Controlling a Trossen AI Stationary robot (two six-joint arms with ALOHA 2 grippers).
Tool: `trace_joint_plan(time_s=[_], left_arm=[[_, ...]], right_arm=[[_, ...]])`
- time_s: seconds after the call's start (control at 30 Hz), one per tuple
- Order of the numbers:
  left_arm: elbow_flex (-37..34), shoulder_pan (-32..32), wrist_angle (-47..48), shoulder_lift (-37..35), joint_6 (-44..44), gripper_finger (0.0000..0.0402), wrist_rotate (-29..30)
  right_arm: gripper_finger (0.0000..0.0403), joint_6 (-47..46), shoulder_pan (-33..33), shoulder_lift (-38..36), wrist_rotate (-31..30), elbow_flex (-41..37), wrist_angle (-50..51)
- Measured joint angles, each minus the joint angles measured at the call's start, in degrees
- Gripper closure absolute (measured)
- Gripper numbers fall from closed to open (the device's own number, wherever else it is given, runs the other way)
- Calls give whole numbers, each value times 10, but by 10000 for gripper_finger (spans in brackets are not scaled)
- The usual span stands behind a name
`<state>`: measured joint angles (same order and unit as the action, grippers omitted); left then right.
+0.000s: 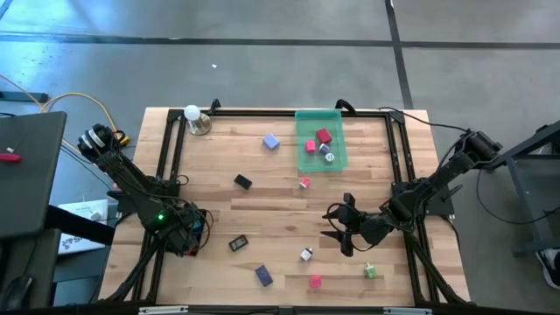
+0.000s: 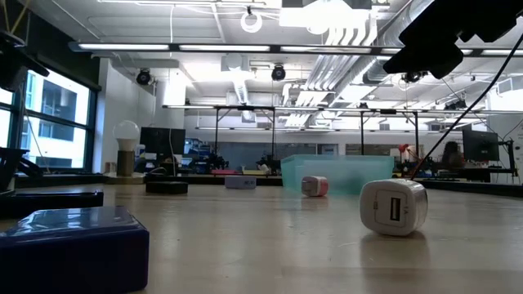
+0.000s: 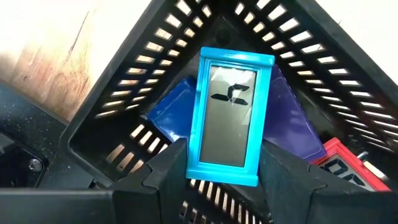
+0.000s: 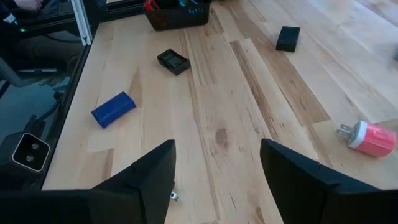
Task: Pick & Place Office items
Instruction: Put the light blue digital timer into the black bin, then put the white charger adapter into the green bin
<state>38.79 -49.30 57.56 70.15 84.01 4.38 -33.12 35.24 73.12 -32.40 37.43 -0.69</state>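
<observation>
My left gripper (image 1: 187, 234) points down into the black slotted tray (image 3: 130, 93) at the table's near left. It is shut on a flat piece with a bright blue frame and a grey display (image 3: 229, 112). Under that piece in the tray lie purple flat pieces (image 3: 169, 112) and a red one (image 3: 339, 163). My right gripper (image 1: 338, 227) stands open above bare wood at the near right, with nothing between its fingers (image 4: 217, 163). Loose items lie around it: a purple block (image 1: 263, 276), a black piece (image 1: 238, 243), a white and red plug (image 1: 306, 255), a pink piece (image 1: 315, 281) and a green one (image 1: 371, 272). My left gripper pinches the blue-framed piece by its two long sides at one end (image 3: 194, 163), one finger (image 3: 165, 177) on either side. The fingers come from above, pointing down. The piece reaches out over the purple pieces in the tray; whether it rests on them I cannot tell.
A translucent green tray (image 1: 337, 122) with red pieces stands at the far middle. A white ball on a metal base (image 1: 194, 116) sits at the far left corner. A black frame (image 1: 262, 112) borders the table. More items: lavender block (image 1: 270, 141), black piece (image 1: 242, 181), pink plug (image 1: 304, 183).
</observation>
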Motion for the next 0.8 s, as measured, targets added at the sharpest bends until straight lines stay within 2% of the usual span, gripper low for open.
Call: trace_joint_plan(time_s=[0.37, 0.63, 0.8], left_arm=[[0, 0, 0, 0, -2, 219, 3], [0, 0, 0, 0, -15, 133, 4], [0, 0, 0, 0, -26, 114, 4]], right_arm=[[180, 0, 0, 0, 0, 0, 0], [180, 0, 0, 0, 0, 0, 0], [180, 0, 0, 0, 0, 0, 0]])
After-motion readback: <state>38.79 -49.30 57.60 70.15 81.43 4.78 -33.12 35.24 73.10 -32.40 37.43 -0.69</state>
